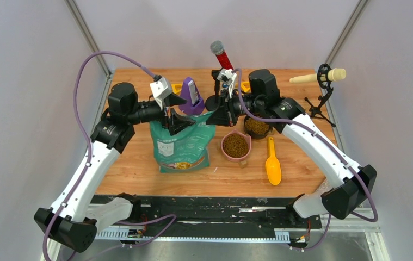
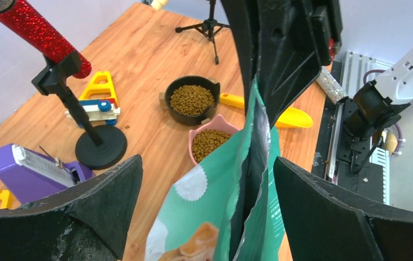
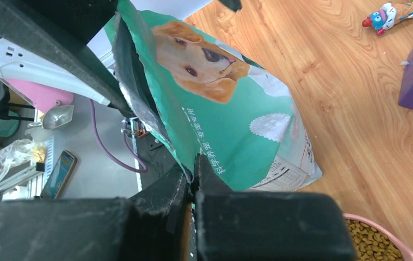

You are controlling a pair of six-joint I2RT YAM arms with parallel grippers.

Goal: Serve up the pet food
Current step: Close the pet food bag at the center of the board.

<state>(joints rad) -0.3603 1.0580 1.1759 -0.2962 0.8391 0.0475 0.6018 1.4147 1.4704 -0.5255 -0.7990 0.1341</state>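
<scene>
The teal-green bag [image 1: 182, 144] stands upright mid-table, its top torn open. My right gripper [image 1: 213, 117] is shut on the bag's top right edge; the right wrist view shows its tips [image 3: 193, 174] pinching the teal film [image 3: 231, 125]. My left gripper [image 1: 179, 122] is open at the bag's top left. In the left wrist view it [image 2: 209, 185] straddles the bag's mouth [image 2: 231, 201] without touching it. Brown kibble [image 1: 236, 144] fills a pink bowl [image 1: 223, 151] right of the bag, and more kibble [image 1: 257, 126] fills a black bowl [image 2: 178, 117] behind it.
A yellow scoop [image 1: 273, 163] lies right of the pink bowl. A purple box [image 1: 191, 98] and a red microphone on a black stand [image 1: 221, 54] are behind the bag. A beige microphone on a tripod [image 1: 324, 76] is at the far right. Yellow toys [image 2: 100, 89] lie at the back.
</scene>
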